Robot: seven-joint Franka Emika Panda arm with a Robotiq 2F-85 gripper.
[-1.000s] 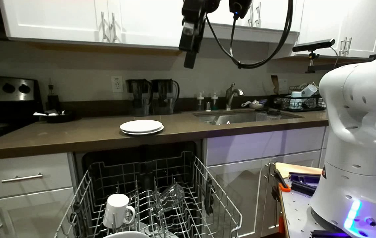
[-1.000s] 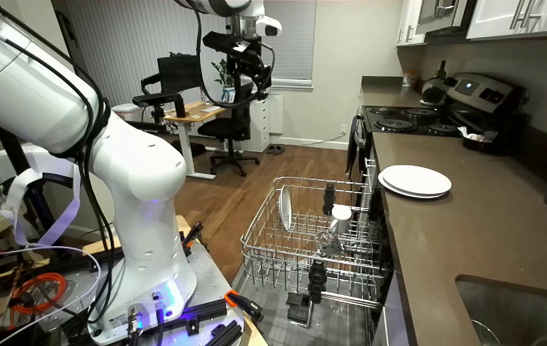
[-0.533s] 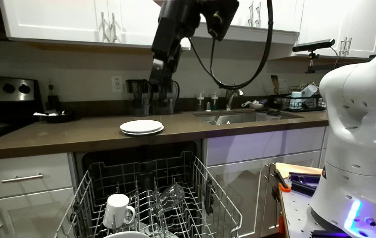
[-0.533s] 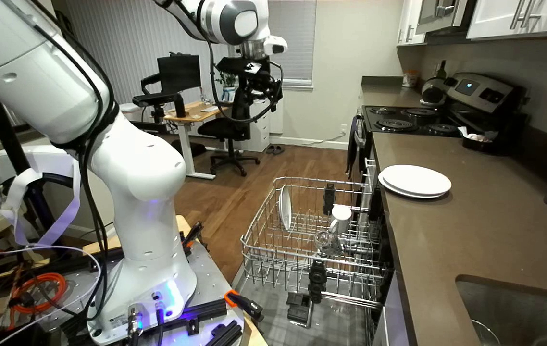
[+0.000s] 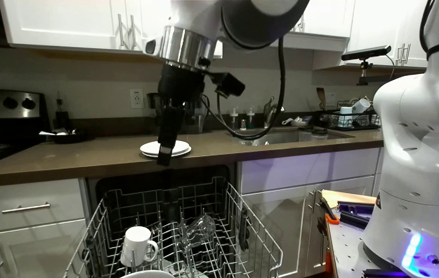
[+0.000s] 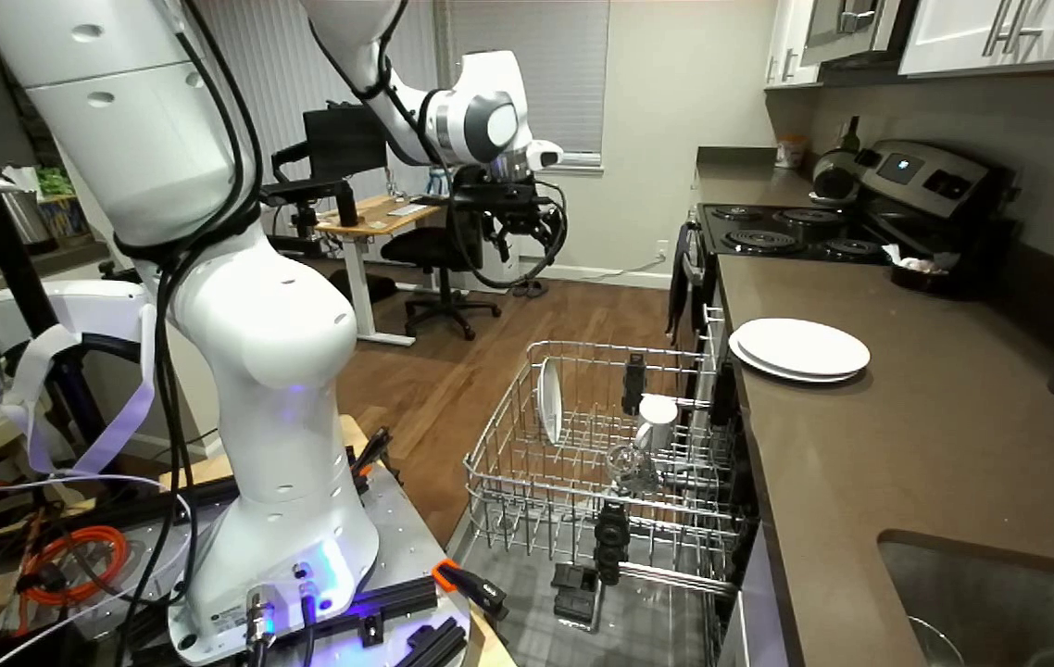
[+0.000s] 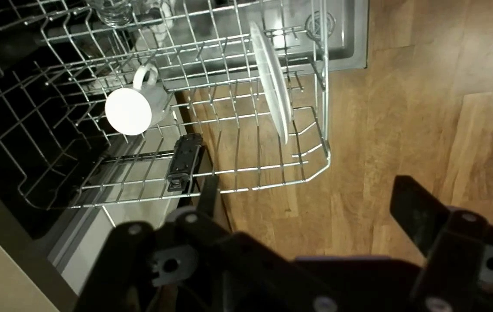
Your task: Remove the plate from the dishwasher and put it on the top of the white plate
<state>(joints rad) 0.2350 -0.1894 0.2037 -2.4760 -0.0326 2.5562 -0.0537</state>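
The plate (image 6: pixel 549 401) stands on edge in the rack of the dishwasher (image 5: pixel 127 181), near its outer side. In the wrist view the plate (image 7: pixel 272 82) shows as a thin, tilted oval between tines. Only its top edge (image 5: pixel 148 274) shows at the bottom of an exterior view. The white plate (image 6: pixel 800 347) lies flat on the counter, the upper of two stacked plates. My gripper (image 7: pixel 305 184) is open and empty, its fingers wide apart over the floor beside the rack. In an exterior view the gripper (image 5: pixel 164 159) hangs above the rack, in front of the white plate (image 5: pixel 181 147).
A white mug (image 5: pixel 136 245) and a clear glass (image 6: pixel 633 468) stand in the pulled-out rack. The rack's wire rim (image 7: pixel 325 86) surrounds the plate. The brown counter (image 6: pixel 916 435) runs alongside, with a sink (image 5: pixel 273 137) and pitchers at the back.
My gripper has come down from high above the counter and moved left in an exterior view, turning to point more downward. The plates, mug and rack have not moved.
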